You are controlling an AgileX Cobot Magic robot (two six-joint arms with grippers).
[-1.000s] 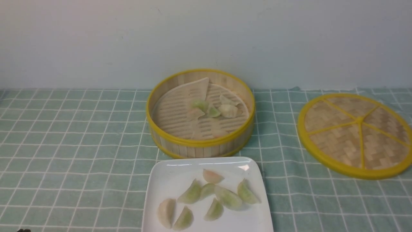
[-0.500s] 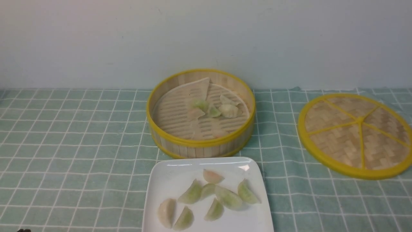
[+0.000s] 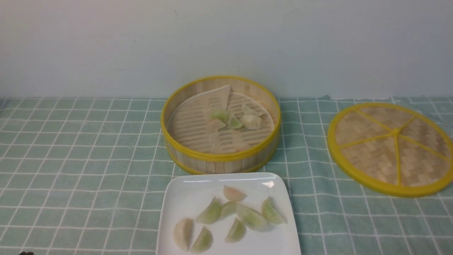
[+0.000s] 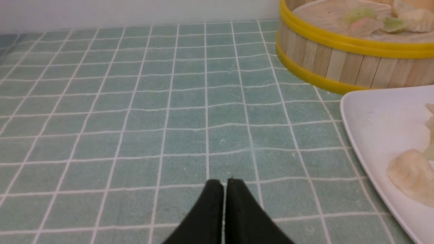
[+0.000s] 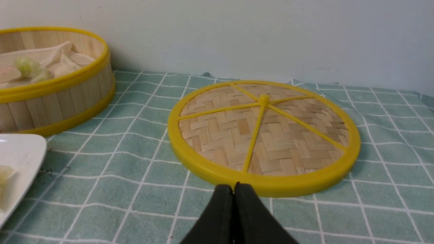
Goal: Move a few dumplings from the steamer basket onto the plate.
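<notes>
Nearest the robot, both tools are drawn back low over the checked cloth point(image 4: 135, 112) and carry nothing: the left gripper point(image 4: 223, 184) has its black fingers pressed together, and the right gripper point(image 5: 233, 188) is likewise pinched shut, its tips just short of the woven lid point(image 5: 264, 135). Next out, the plate point(image 3: 184, 198) sits at the front centre, its far edge just beside the steamer basket point(image 3: 221, 156). It holds eight dumplings by my count, among them a green-tinted one point(image 3: 251, 216) near the middle, a pale cream one point(image 3: 183, 233) at the front left and a pinkish one point(image 3: 233, 193) toward the far edge; several touch or overlap. Beyond it, the steamer basket stands upright with a loose liner point(image 3: 212, 101) folded up against its far wall, and a small cluster of dumplings point(image 3: 250, 121) lies on its floor. The lid lies flat, well apart to the right. In my judgement the transfer step is satisfied or very nearly so, and the arms appear parked between picks or at the finish. Should a further dumpling be wanted, the next move calls for a gripper to open, reach over the basket rim, descend on one piece at the cluster's edge and pinch gently, avoiding the liner.
</notes>
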